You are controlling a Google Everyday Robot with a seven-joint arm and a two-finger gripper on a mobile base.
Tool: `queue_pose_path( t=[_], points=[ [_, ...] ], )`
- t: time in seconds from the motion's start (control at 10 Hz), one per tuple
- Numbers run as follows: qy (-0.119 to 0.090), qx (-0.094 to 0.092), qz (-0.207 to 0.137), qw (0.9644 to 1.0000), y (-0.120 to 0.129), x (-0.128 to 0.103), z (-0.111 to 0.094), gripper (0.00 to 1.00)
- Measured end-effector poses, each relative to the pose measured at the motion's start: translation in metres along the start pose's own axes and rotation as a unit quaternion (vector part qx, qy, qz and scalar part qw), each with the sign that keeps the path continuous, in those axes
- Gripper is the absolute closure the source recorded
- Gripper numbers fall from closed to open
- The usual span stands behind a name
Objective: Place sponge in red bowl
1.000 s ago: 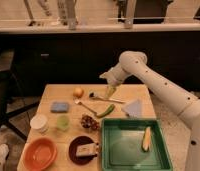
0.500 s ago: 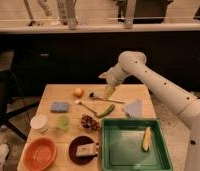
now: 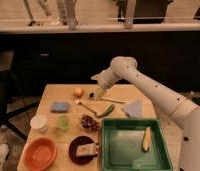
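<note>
The sponge (image 3: 59, 106) is a small flat blue-grey pad lying on the left part of the wooden table (image 3: 118, 91). The red bowl (image 3: 39, 153) is round and orange-red, at the table's front left corner, with nothing showing inside. My gripper (image 3: 98, 94) hangs from the white arm over the far middle of the table, to the right of the sponge and well apart from it. It holds nothing that I can see.
An orange fruit (image 3: 78, 92), a spoon (image 3: 86, 106), a green pepper (image 3: 106, 110), a pine cone (image 3: 88, 122), a pale green cup (image 3: 63, 122), a white container (image 3: 39, 123), a brown plate (image 3: 83, 149), a pale blue cloth (image 3: 134, 108) and a green tray (image 3: 134, 145) stand around.
The gripper has shifted slightly left and lower over the far middle of the table. Nothing on the table has moved.
</note>
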Motion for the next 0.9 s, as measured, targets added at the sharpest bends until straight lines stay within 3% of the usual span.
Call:
queue_pose_path(
  t=[0.4, 0.7, 0.9],
  points=[
    [-0.045, 0.007, 0.017, 0.9988, -0.003, -0.041, 0.039, 0.20],
    [-0.060, -0.012, 0.024, 0.9979, 0.003, -0.068, 0.077, 0.20],
    [-0.057, -0.029, 0.020, 0.9977, 0.006, -0.075, 0.092, 0.20]
  ],
)
